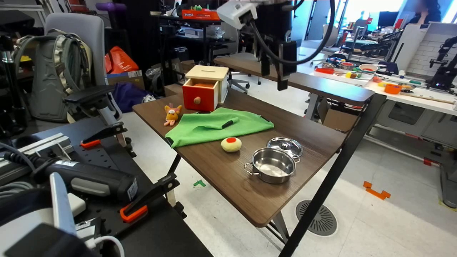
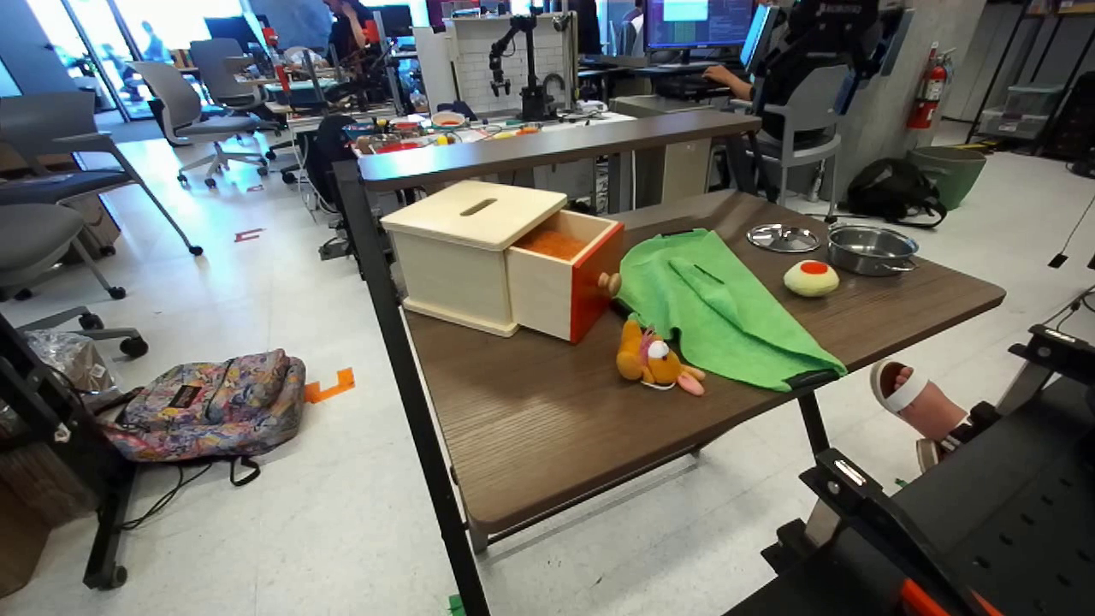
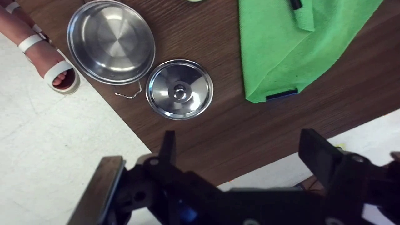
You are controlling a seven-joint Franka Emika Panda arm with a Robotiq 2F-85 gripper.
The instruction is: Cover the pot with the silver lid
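Gripper (image 1: 274, 77) high above the bench (image 1: 303, 125), fingers (image 1: 282, 84) down, well apart.
In an exterior view, pot (image 1: 273, 167), lid (image 1: 285, 145), yellow toy (image 1: 231, 145) and cloth (image 1: 210, 131) lie below it. In the wrist view, the lid lies nearest the fingertips, the uncovered pot just beyond on one side, the cloth on the other.

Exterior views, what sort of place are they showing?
Most likely a robotics lab that doubles as an office. In an exterior view, a small black robot arm stands in the background, a computer monitor is lit, and there is a wheeled office chair.
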